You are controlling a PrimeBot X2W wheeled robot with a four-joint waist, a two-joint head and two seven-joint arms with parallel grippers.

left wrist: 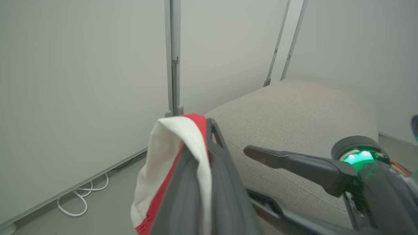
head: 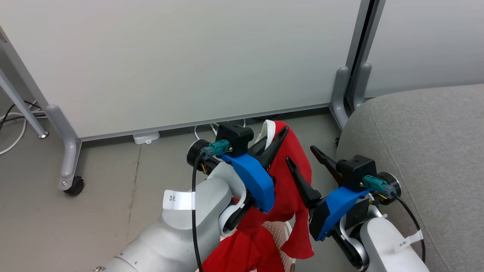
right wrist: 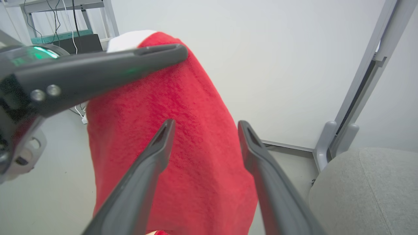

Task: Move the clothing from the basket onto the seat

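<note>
My left gripper [head: 280,133] is shut on a piece of red clothing [head: 298,166] with white trim, holding it up so that it hangs down in front of the partition. In the left wrist view its fingers [left wrist: 215,143] pinch the white-and-red edge [left wrist: 163,153]. My right gripper [head: 304,157] stands open just to the right of the hanging cloth, and its fingers [right wrist: 163,137] frame the red clothing [right wrist: 183,107] without closing on it. More red fabric [head: 242,249] lies low over the cream perforated basket [head: 279,233]. The grey seat [head: 423,143] is on the right.
White partition panels stand behind on grey legs, with a caster [head: 74,186] at the left. Cables [head: 11,124] and a white box [head: 145,138] lie on the floor by the panel. A grey post foot [head: 342,94] stands close to the seat's corner.
</note>
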